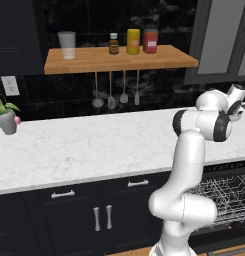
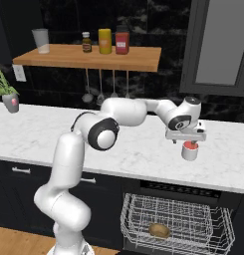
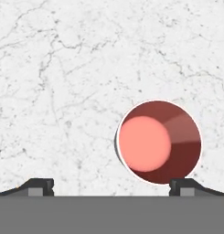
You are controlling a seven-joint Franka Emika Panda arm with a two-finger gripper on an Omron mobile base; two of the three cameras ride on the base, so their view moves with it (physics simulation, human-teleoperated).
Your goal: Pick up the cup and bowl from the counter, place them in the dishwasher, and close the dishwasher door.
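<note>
The cup, small and light grey with a red-pink inside, stands upright on the white marble counter at the right. My gripper hangs just above it, pointing straight down, open and holding nothing. In the hand view the cup lies right of centre, its rim close to the right fingertip, while the gripper is centred to its left. Below the counter the dishwasher stands open with its wire rack pulled out. A tan bowl lies in that rack.
A wooden wall shelf carries a tumbler and three jars. Utensils hang under it. A potted plant stands at the counter's far left. Dark cabinets with silver handles run left of the dishwasher rack.
</note>
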